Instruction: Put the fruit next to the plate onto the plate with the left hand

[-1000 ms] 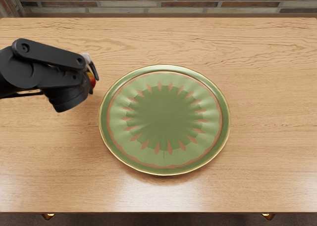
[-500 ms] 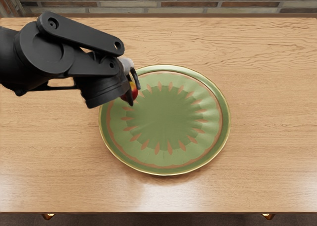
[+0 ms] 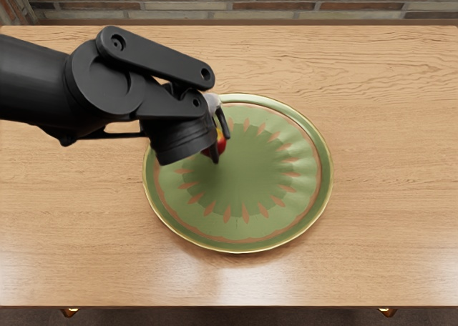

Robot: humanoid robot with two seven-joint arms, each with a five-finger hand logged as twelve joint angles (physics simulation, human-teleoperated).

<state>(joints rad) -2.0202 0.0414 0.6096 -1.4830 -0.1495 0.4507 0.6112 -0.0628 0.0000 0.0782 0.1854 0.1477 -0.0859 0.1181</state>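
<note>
A round green plate [image 3: 286, 190] with a gold rim and an orange petal pattern lies in the middle of the wooden table. My left hand [image 3: 213, 134], black and bulky, reaches in from the left edge and hovers over the plate's left part. Its fingers are curled around a small red and yellow fruit [image 3: 220, 144], of which only a sliver shows below the fingers. The fruit is over the plate's left inner area; whether it touches the plate I cannot tell. The right arm is out of view.
The wooden table [image 3: 386, 90] stretches wide on all sides of the plate. A brick wall [image 3: 286, 1] runs behind its far edge. The table's front edge lies near the bottom of the view.
My left hand has carried the fruit rightwards, from the table left of the plate, across the rim, to above the plate's left inner part.
</note>
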